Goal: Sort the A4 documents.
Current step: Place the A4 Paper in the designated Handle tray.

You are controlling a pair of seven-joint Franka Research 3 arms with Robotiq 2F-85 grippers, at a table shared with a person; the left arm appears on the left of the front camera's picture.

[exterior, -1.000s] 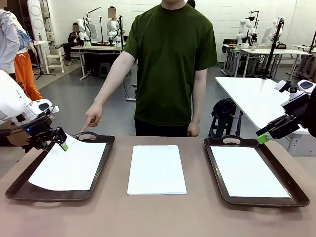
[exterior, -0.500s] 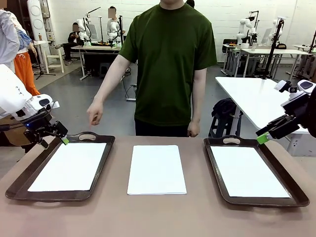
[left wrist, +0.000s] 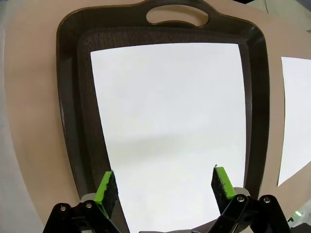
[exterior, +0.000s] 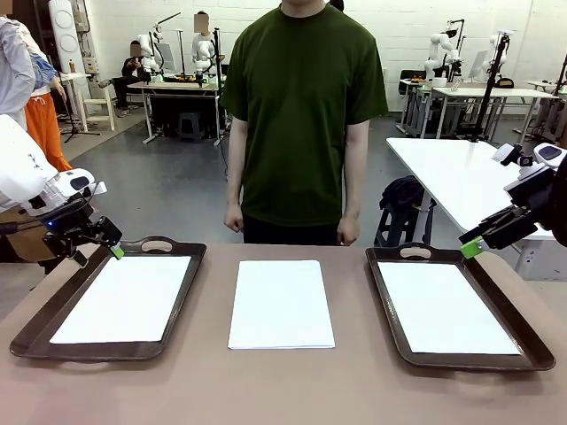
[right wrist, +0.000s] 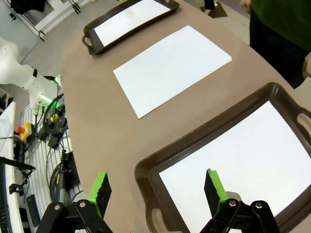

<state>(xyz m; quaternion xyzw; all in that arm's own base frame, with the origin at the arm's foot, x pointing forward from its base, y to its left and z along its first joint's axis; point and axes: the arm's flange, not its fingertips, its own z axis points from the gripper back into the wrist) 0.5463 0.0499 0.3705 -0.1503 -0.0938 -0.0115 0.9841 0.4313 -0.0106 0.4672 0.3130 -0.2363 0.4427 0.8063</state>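
Since 1 A4 sheet (exterior: pixel 124 297) lies flat in the left tray (exterior: pixel 106 351) and a 2nd sheet (exterior: pixel 447 305) lies in the right tray (exterior: pixel 461 360), a placing step looks finished. The left gripper (left wrist: pixel 165 182) hangs released and empty by its tray's far-left corner. The right gripper (right wrist: pixel 155 187) hovers spread and empty near its tray's far-right corner. Next probably comes the middle pile (exterior: pixel 282 303) on the table (exterior: pixel 283 390), whose thin top sheet needs lifting by 1 edge. How many sheets that pile holds is unclear, and the blank pages give no sorting cue.
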